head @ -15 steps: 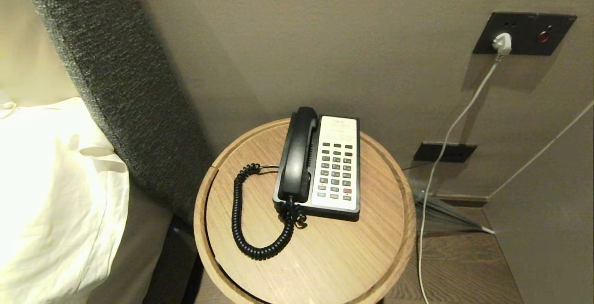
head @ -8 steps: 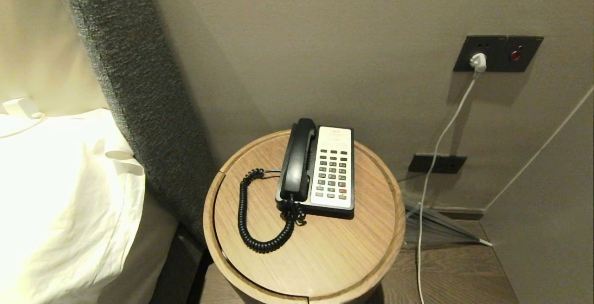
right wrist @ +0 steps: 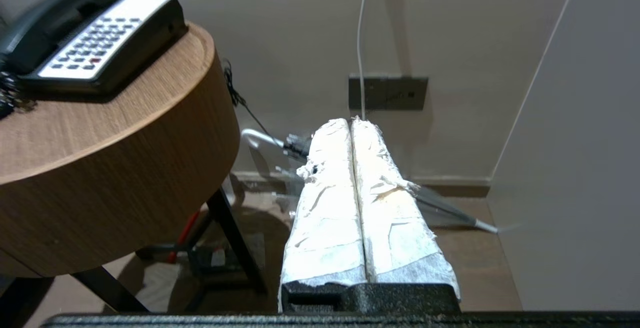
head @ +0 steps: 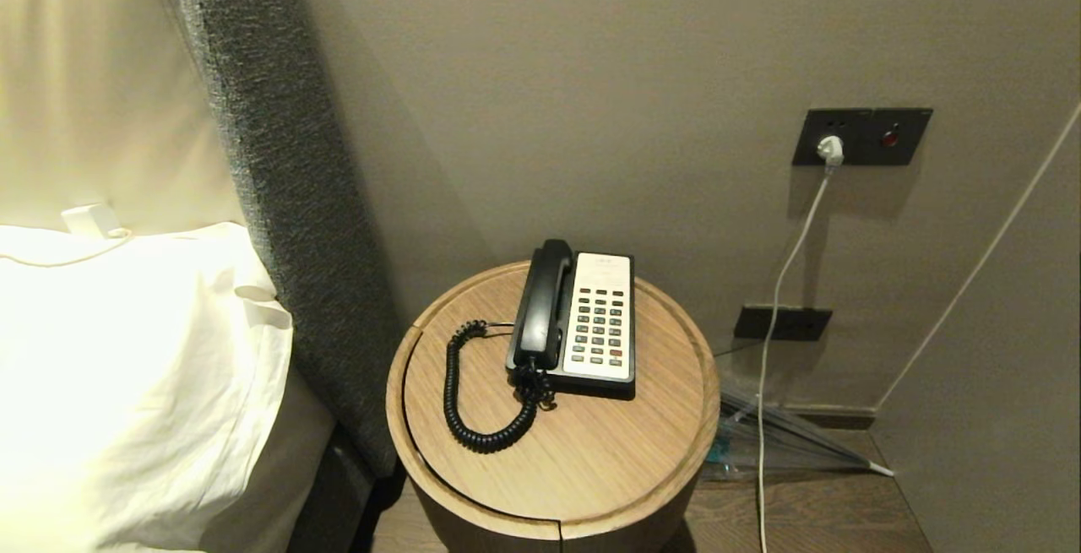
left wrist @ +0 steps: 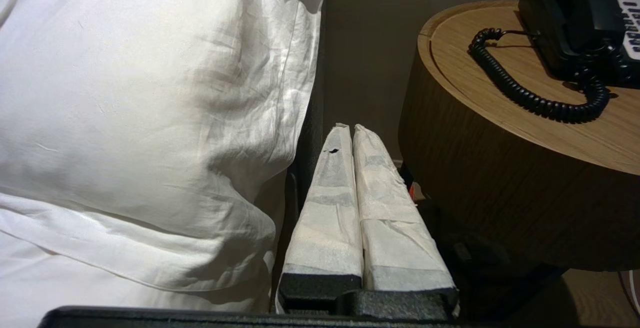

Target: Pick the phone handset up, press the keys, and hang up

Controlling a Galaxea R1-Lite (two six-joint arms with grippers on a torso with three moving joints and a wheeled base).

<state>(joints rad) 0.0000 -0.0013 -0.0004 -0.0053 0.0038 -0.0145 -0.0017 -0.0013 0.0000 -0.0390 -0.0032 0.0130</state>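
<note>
Phone handset (head: 540,303), long black plastic, resting on cradle; nothing begun. Left gripper (left wrist: 348,128), right gripper (right wrist: 351,121): jaws closed, empty, just above worktop (head: 591,460) height.

A round wooden side table (head: 591,468) with a raised rim carries the phone base (head: 601,321), which sits toward the wall side of the top. The phone handset (head: 540,304) lies in the cradle on the base's bed side, next to the keypad (head: 601,327). From the handset's near end a black coiled cord (head: 460,401) loops out across the bare wood on the bed side of the base and curls back to it.
</note>
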